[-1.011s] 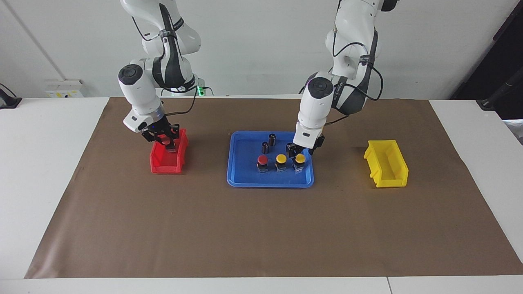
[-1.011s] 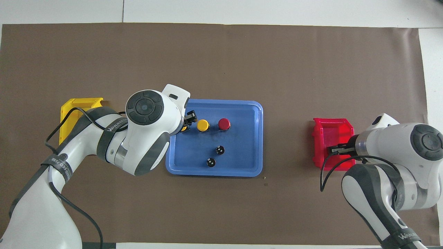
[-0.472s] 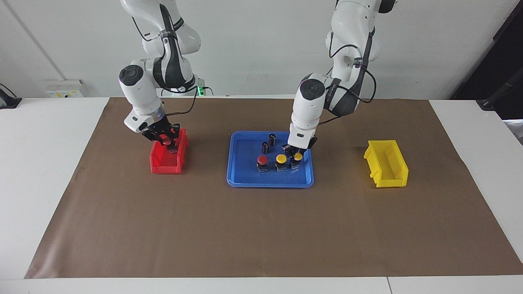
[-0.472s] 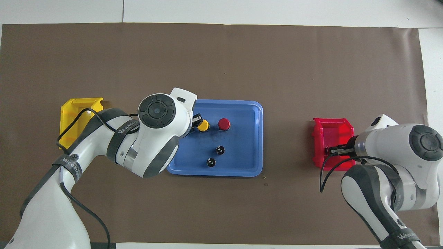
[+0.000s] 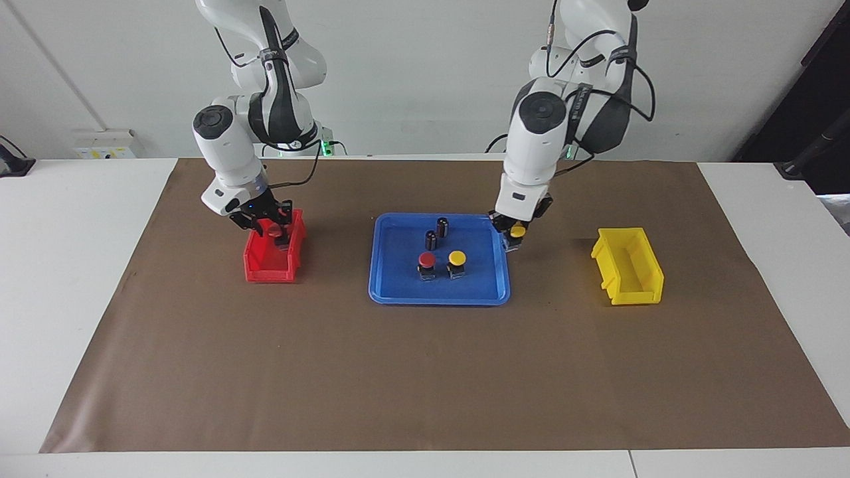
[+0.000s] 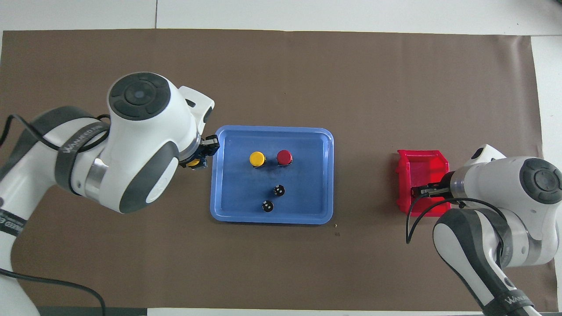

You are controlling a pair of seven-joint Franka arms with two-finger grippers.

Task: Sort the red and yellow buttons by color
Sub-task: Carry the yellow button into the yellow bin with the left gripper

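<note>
2 arms bent; left gripper point(image 5: 514, 234) clamps yellow button point(image 5: 517, 232); right gripper point(image 5: 271, 232) jaws unclear.

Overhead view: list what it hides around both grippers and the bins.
- yellow bin: overhead view, wholly covered by the left arm.
- held yellow button: overhead view, mostly under the left gripper.
- red bin: both views, the right gripper blocks what lies inside.

left gripper point(image 5: 514, 234) raised and clamped, arm bent; right gripper point(image 5: 269, 229) low, pointing down
</note>
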